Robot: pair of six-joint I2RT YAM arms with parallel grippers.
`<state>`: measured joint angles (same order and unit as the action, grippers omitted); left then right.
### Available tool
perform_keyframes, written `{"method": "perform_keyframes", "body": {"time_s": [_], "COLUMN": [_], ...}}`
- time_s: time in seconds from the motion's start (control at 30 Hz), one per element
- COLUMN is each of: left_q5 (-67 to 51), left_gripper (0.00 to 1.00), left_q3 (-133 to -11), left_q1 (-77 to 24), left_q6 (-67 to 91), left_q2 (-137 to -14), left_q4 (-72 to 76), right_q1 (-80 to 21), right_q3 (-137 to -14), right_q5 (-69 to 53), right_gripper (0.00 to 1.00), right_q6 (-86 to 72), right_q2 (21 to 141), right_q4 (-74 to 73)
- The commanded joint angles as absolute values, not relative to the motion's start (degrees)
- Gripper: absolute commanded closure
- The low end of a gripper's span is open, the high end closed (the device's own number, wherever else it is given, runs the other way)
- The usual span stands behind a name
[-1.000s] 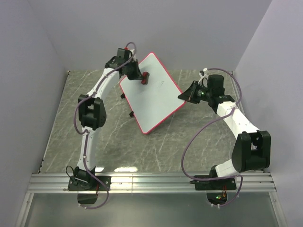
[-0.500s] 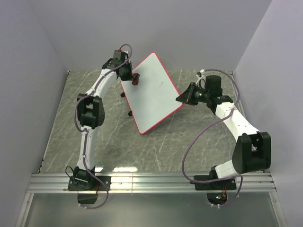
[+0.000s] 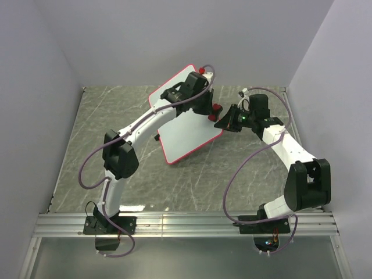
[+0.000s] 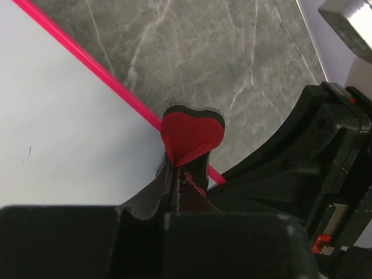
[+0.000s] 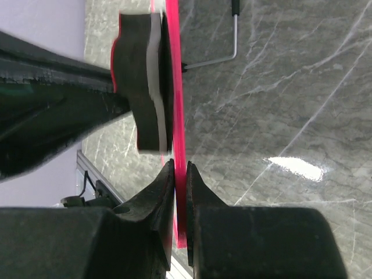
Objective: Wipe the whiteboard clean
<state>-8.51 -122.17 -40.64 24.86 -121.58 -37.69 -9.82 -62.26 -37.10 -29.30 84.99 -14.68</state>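
The whiteboard (image 3: 187,131), white with a thin red rim, sits tilted on the marble table. My left gripper (image 3: 211,108) reaches across it and is shut on the small red-and-black eraser (image 4: 192,136), which is at the board's right rim (image 4: 93,70). My right gripper (image 3: 222,123) is shut on that same rim (image 5: 179,145), just below the eraser (image 5: 144,81). In the left wrist view the board face (image 4: 64,139) looks white except for a tiny dark speck (image 4: 29,152). The left arm hides the upper part of the board from above.
The grey marble table (image 3: 116,116) lies around the board, with purple walls at the back and sides. A thin metal leg with a black foot (image 5: 231,35) sticks out behind the board. The two wrists are very close together at the board's right edge.
My left gripper has swept with the eraser from the board's upper left corner across to its right edge. The right gripper has stayed on the rim, and the board has shifted slightly.
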Motion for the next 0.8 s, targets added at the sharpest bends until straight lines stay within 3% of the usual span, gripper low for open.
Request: {"method": "perform_keyframes", "body": {"time_s": [0.0, 0.37, 0.77], "left_q5": [-10.83, -9.06, -7.39], "left_gripper": [1.0, 1.0, 1.0], "left_q3": [-118.83, -110.75, -101.42], "left_q1": [-40.35, -27.53, -24.96], "left_q6": [29.88, 33.58, 33.14], "left_q2": [-125.24, -126.38, -121.38], "left_q4": [-41.66, -39.28, -38.05], "right_q1": [-13.54, -13.62, -13.62], "right_q3": [-62.49, -57.31, -57.48], "right_q5": [-33.84, -32.43, -32.26], "right_gripper": [1.0, 1.0, 1.0], "right_q6": [-26.98, -26.02, -26.72], "right_q2": [87.45, 81.21, 79.98], "right_q4": [-14.94, -15.64, -14.85]}}
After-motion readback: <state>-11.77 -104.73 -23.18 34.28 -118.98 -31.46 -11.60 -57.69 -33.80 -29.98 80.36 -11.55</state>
